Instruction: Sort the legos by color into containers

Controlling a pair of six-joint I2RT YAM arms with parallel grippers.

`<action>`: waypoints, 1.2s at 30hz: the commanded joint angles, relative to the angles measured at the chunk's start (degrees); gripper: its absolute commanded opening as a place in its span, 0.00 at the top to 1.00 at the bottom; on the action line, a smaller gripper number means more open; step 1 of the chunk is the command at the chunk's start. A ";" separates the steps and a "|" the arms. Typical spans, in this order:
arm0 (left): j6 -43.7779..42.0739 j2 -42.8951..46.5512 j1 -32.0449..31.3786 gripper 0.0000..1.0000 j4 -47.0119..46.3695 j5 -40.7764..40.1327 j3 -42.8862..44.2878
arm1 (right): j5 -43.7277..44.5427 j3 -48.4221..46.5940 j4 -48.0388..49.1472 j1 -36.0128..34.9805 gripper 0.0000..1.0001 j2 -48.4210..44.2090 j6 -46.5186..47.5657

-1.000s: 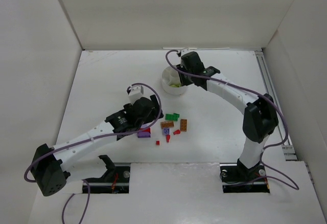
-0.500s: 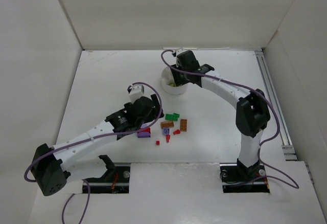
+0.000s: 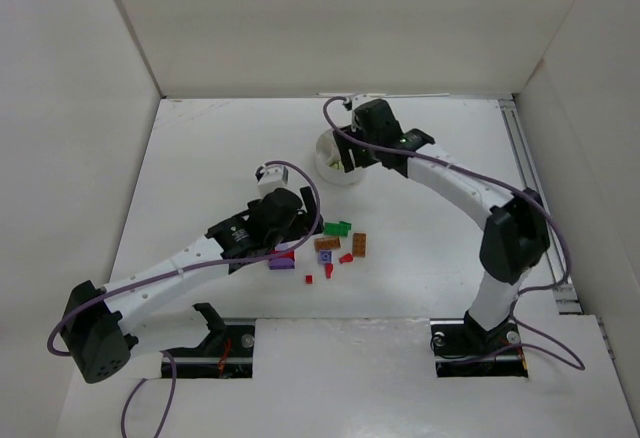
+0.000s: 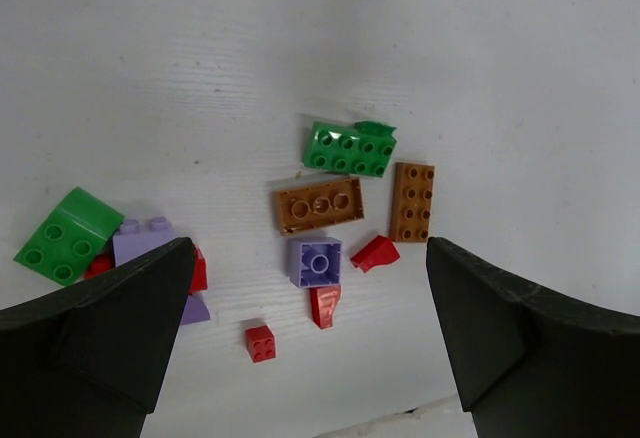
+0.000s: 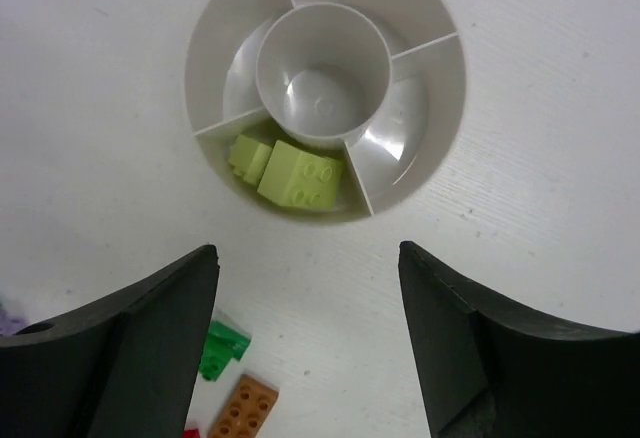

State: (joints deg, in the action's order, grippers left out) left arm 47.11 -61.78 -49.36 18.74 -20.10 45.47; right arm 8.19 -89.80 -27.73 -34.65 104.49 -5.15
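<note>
The round white dish (image 5: 415,28) sits toward the far side of the table (image 4: 150,58), and only one of its wedge sections is in use. Two lime-yellow bricks (image 5: 300,180) lie side by side in the wedge facing the loose pile, while the centre well (image 5: 322,68) and the other wedges that show are bare. The right gripper (image 5: 305,258) hangs directly over the dish with its jaws spread apart and nothing between them. So the lime colour looks done, or nearly so, and that is the smaller part of the job. Well apart from the dish, nearer the arm bases, the rest of the legos lie loose. There is a dark green brick (image 4: 350,148) with two orange-brown bricks (image 4: 318,206) just beside it, a purple brick (image 4: 315,261) and a few small red pieces (image 4: 375,253). Off to one side, a second green brick (image 4: 68,235) lies against another purple one (image 4: 140,241), which is partly hidden. The left gripper (image 4: 308,248) hovers over this cluster, jaws fully wide and empty. Four colours, roughly ten pieces, are not yet sorted, so I judge the task well under halfway.
</note>
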 commanded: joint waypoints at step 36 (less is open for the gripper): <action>-9.59 -39.56 -4.60 0.03 -3.45 0.15 19.74 | 2.98 37.33 1.01 12.85 0.00 -47.09 -4.17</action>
State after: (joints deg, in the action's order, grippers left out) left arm 37.10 -101.34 -53.69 13.80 -17.02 62.57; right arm 10.59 -52.36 -27.22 -22.61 58.28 -9.67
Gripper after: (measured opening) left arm 0.976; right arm 0.994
